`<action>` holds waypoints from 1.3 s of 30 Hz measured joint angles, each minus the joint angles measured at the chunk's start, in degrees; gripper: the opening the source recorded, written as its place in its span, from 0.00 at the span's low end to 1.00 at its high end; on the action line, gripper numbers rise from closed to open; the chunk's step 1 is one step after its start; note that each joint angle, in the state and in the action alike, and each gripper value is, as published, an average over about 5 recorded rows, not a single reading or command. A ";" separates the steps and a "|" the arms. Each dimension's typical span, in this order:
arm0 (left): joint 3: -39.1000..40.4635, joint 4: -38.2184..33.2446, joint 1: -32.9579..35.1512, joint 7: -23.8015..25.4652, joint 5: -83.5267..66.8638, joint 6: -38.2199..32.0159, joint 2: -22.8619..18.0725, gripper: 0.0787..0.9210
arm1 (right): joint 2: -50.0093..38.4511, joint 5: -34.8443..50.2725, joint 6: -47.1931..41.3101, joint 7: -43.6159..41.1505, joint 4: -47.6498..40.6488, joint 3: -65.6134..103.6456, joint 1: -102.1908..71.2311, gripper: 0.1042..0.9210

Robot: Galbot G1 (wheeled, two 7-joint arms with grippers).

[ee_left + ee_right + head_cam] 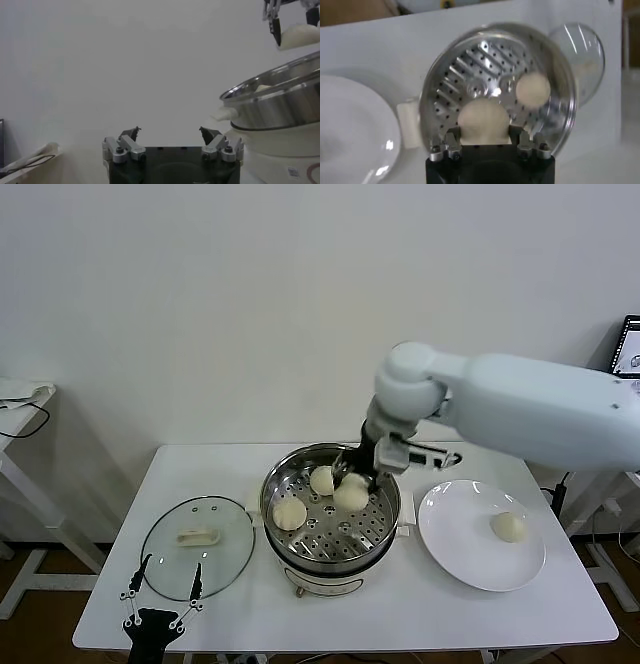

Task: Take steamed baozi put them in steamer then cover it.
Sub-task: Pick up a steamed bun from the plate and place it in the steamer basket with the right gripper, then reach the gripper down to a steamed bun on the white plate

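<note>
1. Right tool (pixel 353 476) is above the large round shiny stainless-steel steamer (pixel 272 489), its fingers clamped on one small smooth cream-white steamed bun (pixel 351 495); the right wrist view shows that bun (pixel 483 121) pinched between both fingers well above the perforated tray.
2. You have two more buns already on the tray, one (pixel 322 480) below and just beside the held one, one (pixel 290 512) nearer the steamer's left rim. A fourth bun (pixel 510 527) waits on the flat white plate (pixel 450 556) to the right of the steamer.
3. Left tool (pixel 161 587) is parked at the desk's (pixel 400 614) near left edge, fingers spread apart and holding nothing, just in front of the round clear glass lid (pixel 165 564) lying flat on the desk.
4. Treat the buns as light, soft and easily dented: squeeze gently across the widest part, and release only once the bun sits on the tray.
5. Expect the lid to be stiff, heavier, slippery and breakable. Take it by its cream-white oblong handle (pixel 198 535) at the centre, not the rim.
6. My judgement: three of four buns are nearly placed; the last bun and covering remain.
</note>
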 measured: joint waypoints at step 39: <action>-0.79 0.87 -0.87 -0.05 -0.21 -0.59 -0.04 0.88 | 0.07 -5.92 7.02 0.11 -3.75 5.93 -7.01 0.88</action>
